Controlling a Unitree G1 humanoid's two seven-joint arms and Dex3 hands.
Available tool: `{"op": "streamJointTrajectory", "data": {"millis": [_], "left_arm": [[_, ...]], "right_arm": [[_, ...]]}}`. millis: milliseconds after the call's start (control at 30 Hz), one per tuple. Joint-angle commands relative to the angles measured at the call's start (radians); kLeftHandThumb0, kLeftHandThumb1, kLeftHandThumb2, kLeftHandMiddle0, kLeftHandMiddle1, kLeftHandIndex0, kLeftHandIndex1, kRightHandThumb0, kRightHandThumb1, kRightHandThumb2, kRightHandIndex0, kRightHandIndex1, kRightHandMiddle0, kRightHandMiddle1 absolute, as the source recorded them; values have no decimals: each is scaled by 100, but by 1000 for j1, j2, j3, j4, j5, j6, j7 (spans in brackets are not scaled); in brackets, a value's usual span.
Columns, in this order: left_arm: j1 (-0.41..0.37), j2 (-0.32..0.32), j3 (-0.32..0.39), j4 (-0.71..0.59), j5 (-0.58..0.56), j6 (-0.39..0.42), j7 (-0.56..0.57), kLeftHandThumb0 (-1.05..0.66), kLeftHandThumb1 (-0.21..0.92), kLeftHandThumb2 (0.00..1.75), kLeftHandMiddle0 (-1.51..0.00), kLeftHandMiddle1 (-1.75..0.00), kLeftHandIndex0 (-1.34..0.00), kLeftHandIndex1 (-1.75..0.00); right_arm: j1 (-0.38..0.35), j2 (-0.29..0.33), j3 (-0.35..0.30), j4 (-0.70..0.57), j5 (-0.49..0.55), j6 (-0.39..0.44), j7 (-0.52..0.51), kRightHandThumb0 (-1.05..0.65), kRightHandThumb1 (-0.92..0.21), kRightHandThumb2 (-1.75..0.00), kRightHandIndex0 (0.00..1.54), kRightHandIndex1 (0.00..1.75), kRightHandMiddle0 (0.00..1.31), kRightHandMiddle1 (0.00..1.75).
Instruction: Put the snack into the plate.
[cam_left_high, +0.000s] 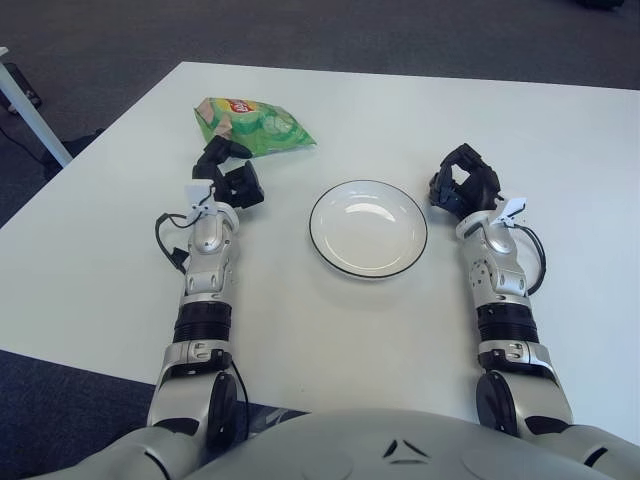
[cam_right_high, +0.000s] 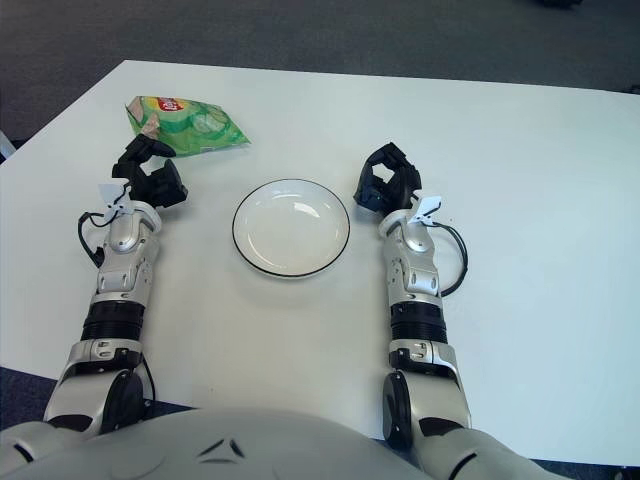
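Reaching has not closed yet — the left hand (cam_left_high: 228, 172) sits just short of the green chip bag (cam_left_high: 252, 124), fingers curled loosely and holding nothing. The bag lies flat on the white table (cam_left_high: 330, 320), just ahead of that hand and slightly to its right, its near edge close to the fingertips but apparently not touching. The white plate (cam_left_high: 368, 228) is well to the hand's right and a little nearer the robot. The right hand (cam_left_high: 462, 186) shows just beside the plate's right rim, fingers curled, empty.

Risks, as judged from here:
- Bag is puffy and slick — a pinch on the near corner could slip or just shove it farther away.
- A tight squeeze could crush the chips.
- Bag looks about as long as the plate is wide; dropped off-centre it may drape over the rim or slide out.
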Motion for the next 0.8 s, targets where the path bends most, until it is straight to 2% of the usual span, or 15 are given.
{"op": "streamJointTrajectory", "data": {"millis": [0, 367, 533, 667, 767], "left_arm": [[31, 7, 3, 22, 9, -2, 9, -51, 24, 141, -132, -175, -68, -175], [24, 45, -25, 24, 89, -6, 17, -50, 27, 138, -132, -175, -66, -175], [12, 75, -40, 36, 144, -47, 26, -48, 31, 133, -130, -175, -62, -175], [-13, 100, -52, 59, 215, -92, 77, -48, 32, 131, -130, -175, -61, -175], [-25, 109, -58, 70, 250, -97, 112, -48, 32, 131, -131, -175, -61, -175]], "right_arm": [[60, 4, -6, 28, -1, 4, -2, -47, -35, -128, 122, 175, 59, 175], [61, 0, 0, 28, -7, 3, 1, -47, -35, -128, 122, 175, 59, 175], [64, -2, 2, 25, -10, 5, -1, -47, -35, -128, 120, 175, 59, 175], [65, -3, 5, 24, -18, -1, -4, -47, -35, -127, 120, 175, 59, 175], [66, -4, 8, 25, -27, -9, -4, -47, -35, -127, 120, 175, 59, 175]]}}
